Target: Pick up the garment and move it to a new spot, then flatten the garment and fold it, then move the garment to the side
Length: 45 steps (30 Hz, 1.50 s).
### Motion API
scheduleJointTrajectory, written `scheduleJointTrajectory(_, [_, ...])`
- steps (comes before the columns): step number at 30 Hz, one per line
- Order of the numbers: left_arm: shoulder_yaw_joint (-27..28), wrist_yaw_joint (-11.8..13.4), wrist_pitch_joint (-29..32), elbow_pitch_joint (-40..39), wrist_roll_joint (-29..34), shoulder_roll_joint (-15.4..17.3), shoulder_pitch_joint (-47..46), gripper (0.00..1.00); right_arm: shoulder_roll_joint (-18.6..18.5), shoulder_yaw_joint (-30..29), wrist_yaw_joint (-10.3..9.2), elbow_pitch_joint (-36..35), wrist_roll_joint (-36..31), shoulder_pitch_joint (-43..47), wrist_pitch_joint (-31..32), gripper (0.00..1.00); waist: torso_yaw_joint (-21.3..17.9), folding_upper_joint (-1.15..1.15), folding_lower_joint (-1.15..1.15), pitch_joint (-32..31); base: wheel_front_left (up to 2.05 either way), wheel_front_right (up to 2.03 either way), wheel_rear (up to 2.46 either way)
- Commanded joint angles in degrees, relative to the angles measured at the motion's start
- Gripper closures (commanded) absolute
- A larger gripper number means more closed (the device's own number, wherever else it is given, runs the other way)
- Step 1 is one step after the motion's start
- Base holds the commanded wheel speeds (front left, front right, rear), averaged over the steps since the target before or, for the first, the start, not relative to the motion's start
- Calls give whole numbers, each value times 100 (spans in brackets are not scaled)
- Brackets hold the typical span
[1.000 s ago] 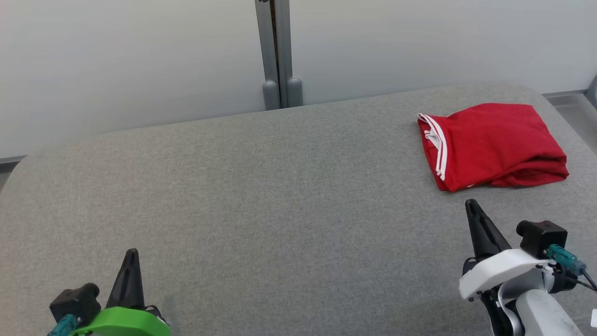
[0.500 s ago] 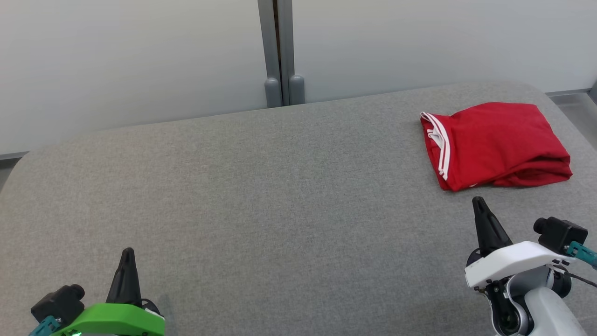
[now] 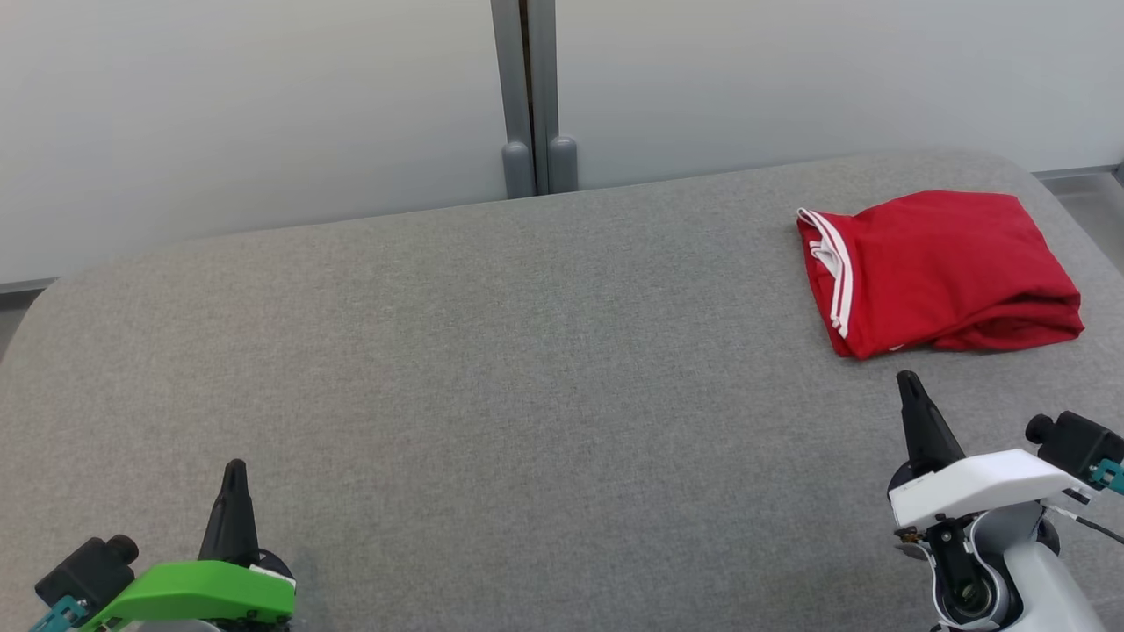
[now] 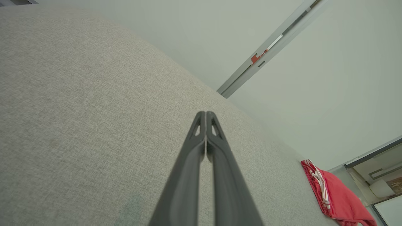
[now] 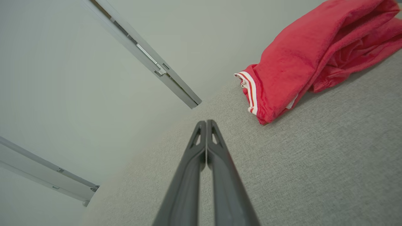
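Red garment (image 3: pixel 940 272) is lying by the wide grey table's (image 3: pixel 527 369) far right edge; left gripper (image 3: pixel 234 467) and right gripper (image 3: pixel 907 379) are hovering closed, empty.

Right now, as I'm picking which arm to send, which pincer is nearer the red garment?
Right. The right pincer sits just in front of the red garment, not touching it; the left pincer is far off at the front left of the grey surface.
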Motion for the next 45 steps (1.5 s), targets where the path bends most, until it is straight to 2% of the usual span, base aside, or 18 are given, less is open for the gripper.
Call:
scheduleJointTrajectory(1, [35,-9,35,-92,-189,26,-195,100,-3,-55,-1,-113,193,-30,51,100,4,0,0,4,0,0,0])
scheduleJointTrajectory(45, [228,-22,774,-263,-2786,-85,-374,100,292,-521,-2,-384,2775,113,803,100,122,0,0,130,0,0,0])
